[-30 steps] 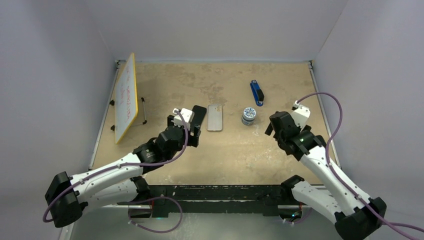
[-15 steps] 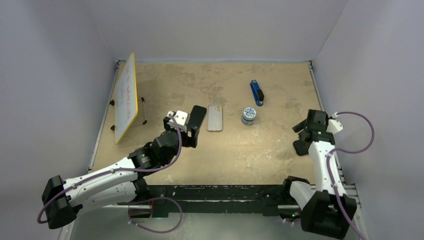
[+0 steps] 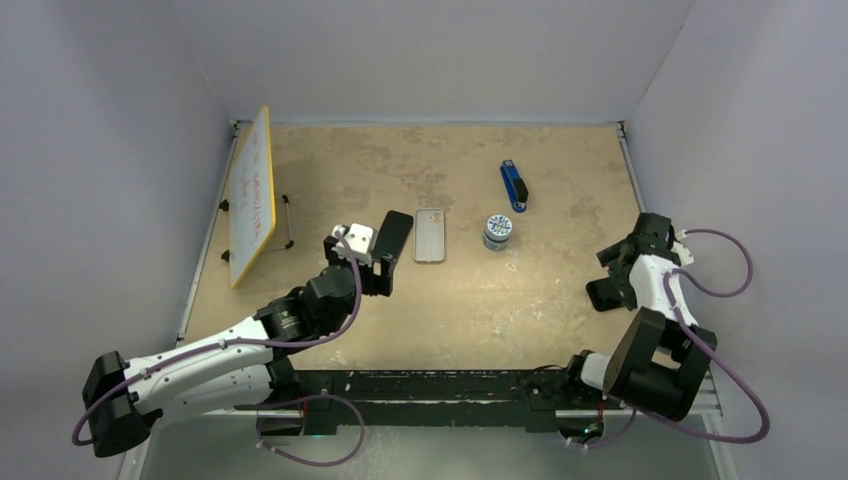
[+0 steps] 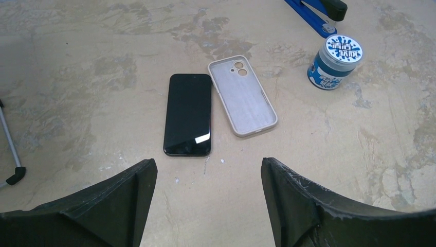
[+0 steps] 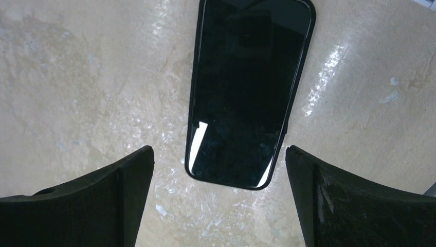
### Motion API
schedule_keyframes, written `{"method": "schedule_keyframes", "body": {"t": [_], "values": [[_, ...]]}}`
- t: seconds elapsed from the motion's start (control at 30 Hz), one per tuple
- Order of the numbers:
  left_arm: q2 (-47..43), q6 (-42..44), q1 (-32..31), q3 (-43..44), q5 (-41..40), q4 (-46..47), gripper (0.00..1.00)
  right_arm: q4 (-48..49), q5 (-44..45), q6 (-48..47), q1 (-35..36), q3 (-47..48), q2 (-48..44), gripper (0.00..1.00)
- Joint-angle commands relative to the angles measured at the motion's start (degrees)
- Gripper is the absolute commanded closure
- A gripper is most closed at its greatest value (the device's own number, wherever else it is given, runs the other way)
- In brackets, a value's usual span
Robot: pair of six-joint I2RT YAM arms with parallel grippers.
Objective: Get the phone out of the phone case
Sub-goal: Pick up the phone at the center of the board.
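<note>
Right fingers (image 5: 92, 200) lowering; phone (image 4: 188, 114) bare, black

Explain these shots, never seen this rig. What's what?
Two robot arms bolted to a table, each ending in a two-finger pincer. One picture looks down from above; the other two come from wrist cameras. On the table: a black phone beside its empty pale case, a blue-labelled jar, a blue stapler, a propped whiteboard. The left gripper is open near the phone, holding nothing. The right gripper, also open and empty, hovers over a second dark phone at the right side.
</note>
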Motion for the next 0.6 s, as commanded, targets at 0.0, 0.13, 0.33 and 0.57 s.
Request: {"method": "schedule_keyframes", "body": {"t": [0.0,0.13,0.33,0.57], "values": [[-1.4,0.6,-0.8,-0.6,-1.8,1.5,0.24,0.6,0.4,-1.9,-1.8,2.5,2.7,0.01],[-1.5,0.7,-1.0,-0.7,-1.8,1.7,0.24,2.4,-1.9,-2.8,-2.3,2.3,5.4,0.01],[-1.6,0.7,-1.1,-0.6,-2.1,1.7,0.24,3.1,-1.1,-2.9,-2.6,1.9,7.9,0.01],[-1.7,0.7,-1.1,-0.7,-2.2,1.7,0.24,3.1,-1.2,-4.3,-2.6,1.9,11.1,0.01]]}}
